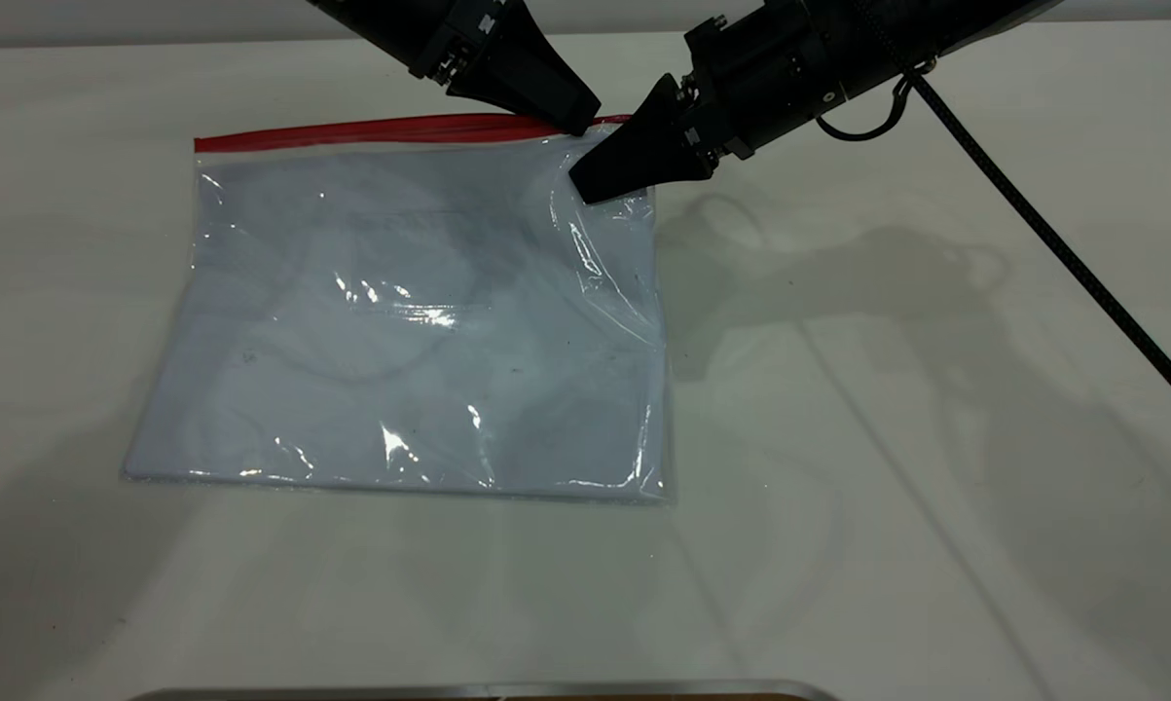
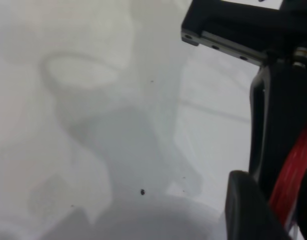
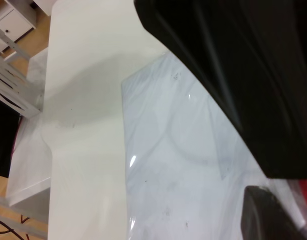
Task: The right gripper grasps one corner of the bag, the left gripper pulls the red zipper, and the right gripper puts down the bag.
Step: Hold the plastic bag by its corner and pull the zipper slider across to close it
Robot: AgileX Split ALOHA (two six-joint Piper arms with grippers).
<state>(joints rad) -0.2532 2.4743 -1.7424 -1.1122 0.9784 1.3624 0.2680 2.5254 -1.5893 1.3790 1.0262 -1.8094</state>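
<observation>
Bag [image 1: 400, 321] clear crinkly plastic, rectangular; red zipper [image 1: 390, 129] thin.

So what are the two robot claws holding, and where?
The right end effector pinches the bag at its corner by the red zipper. The left end effector grips that zipper near the same end.

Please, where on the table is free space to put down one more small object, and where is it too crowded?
Free: the table right of the bag, under the black cable, and the strip in front of the bag. Crowded: the bag's far right corner, where the left gripper meets the red zipper beside the right gripper.
</observation>
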